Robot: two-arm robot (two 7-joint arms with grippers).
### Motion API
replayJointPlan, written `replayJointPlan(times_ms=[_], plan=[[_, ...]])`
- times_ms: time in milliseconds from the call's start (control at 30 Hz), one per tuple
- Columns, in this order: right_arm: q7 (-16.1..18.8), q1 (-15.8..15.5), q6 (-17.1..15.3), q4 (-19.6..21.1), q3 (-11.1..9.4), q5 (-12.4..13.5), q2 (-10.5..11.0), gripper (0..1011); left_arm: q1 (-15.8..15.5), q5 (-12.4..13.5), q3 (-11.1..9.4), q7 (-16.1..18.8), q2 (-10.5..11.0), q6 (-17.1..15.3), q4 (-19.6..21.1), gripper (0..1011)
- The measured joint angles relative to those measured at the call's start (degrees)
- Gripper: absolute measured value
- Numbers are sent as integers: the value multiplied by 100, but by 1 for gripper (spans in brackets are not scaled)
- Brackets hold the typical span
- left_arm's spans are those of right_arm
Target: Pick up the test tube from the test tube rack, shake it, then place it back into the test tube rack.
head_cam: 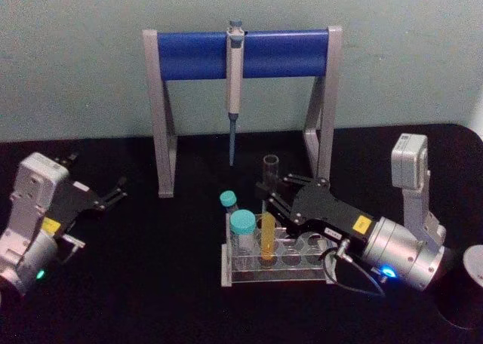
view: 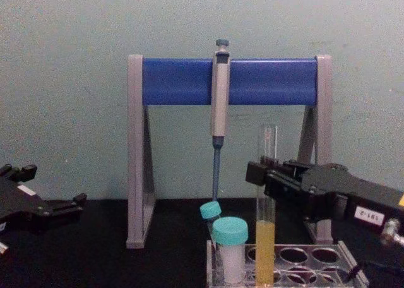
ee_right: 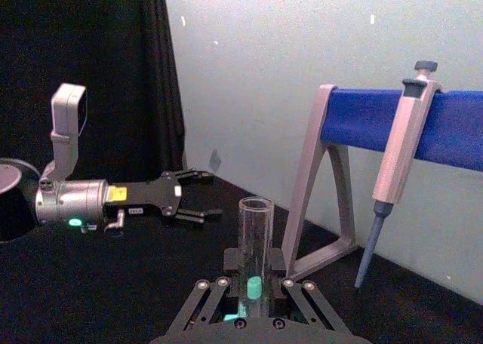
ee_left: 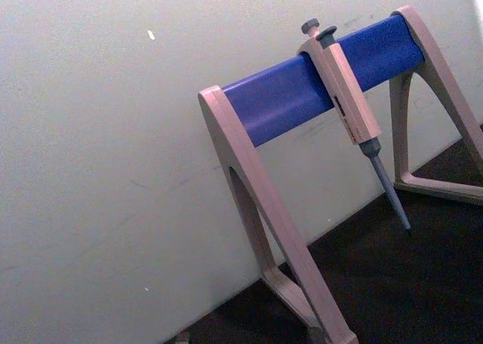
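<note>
The test tube (head_cam: 268,234) is a tall clear glass tube with yellow liquid in its lower part. It is held upright at the low clear test tube rack (head_cam: 302,272) at the table's front centre. My right gripper (head_cam: 269,195) reaches in from the right and is shut on the tube's bare upper part, above the liquid. The chest view shows the test tube (view: 265,237) with its bottom not yet fully down in the rack (view: 341,253) and the right gripper (view: 265,173) around it. My left gripper (head_cam: 117,191) rests open at the far left, away from the rack.
A wide teal-capped white tube (head_cam: 243,231) and a thin teal-capped tube (head_cam: 229,201) stand in the rack just left of the test tube. Behind it stands the grey-and-blue pipette stand (head_cam: 241,53) with a hanging pipette (head_cam: 234,95). A white round object (head_cam: 475,265) sits at the right edge.
</note>
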State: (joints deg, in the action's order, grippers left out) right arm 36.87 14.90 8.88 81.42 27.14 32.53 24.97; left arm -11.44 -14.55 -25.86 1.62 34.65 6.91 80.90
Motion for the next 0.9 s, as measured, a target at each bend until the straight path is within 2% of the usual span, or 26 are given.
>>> replayJointPlan(times_ms=[900], plan=[[-63,6,19,-265,38,-271,-103,229,0,0,0,0,0,0,0,1001]])
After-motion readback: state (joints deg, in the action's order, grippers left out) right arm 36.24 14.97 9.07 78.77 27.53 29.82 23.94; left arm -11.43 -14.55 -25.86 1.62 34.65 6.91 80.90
